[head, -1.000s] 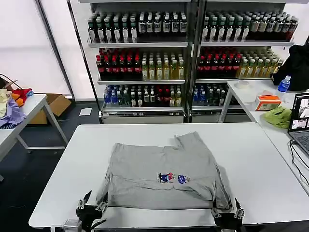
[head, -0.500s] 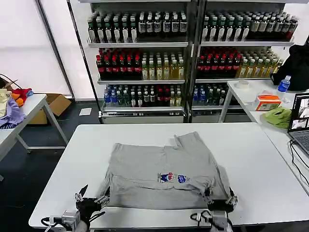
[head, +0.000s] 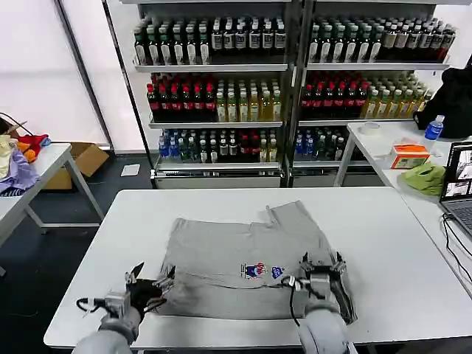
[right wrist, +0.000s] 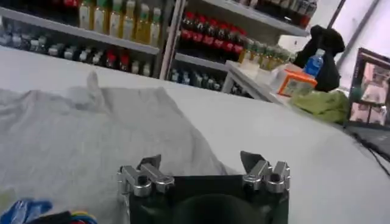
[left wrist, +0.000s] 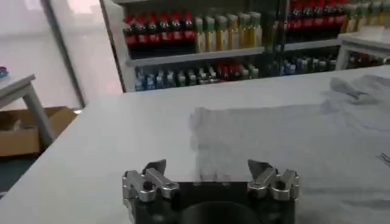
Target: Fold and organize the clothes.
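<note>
**Both tools open at the shirt's sides**

While the grey shirt (head: 251,258) lies flat at frame centre on the white counter (head: 383,243), its long axis running left to right, the left tool (head: 151,284) sits open at the shirt's left side. Lower right, the right tool (head: 318,267) sits open, low at the fabric's right side. Whether either touches cloth is unclear.

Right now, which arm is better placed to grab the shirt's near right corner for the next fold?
Probably the right: its open pincer is low at the grey shirt's right side, beyond that corner. The left pincer, also open, sits at the opposite edge.
</note>
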### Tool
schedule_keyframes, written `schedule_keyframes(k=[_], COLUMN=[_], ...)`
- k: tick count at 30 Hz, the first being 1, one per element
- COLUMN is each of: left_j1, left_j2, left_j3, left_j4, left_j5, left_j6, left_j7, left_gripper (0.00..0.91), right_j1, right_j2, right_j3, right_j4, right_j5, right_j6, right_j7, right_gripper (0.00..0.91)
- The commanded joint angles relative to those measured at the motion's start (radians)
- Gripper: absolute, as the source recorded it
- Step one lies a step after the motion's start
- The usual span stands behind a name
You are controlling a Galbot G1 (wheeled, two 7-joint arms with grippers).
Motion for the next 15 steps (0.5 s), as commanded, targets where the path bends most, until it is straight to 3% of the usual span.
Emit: schedule_keyframes(k=[1, 15], left_j1=[-0.282, -0.428], left_j2=[0.051, 0.111], left_j3=[0.082, 0.160], left_j4=[0.192, 0.348], left_j5=[-0.062, -0.101], left_j6=[0.023, 0.023], left_j7=[0.072, 0.109], left_gripper=[0.907, 0.907], right_j1=[0.300, 0.418], right_j2=[0.040, 0.072], right_j3=[0.012, 0.018], right_j4=[-0.227, -0.389], right_j5=[0.123, 0.155], right_j6=[-0.012, 0.004], right_j7=[-0.002, -0.019], right_gripper=[0.907, 0.907])
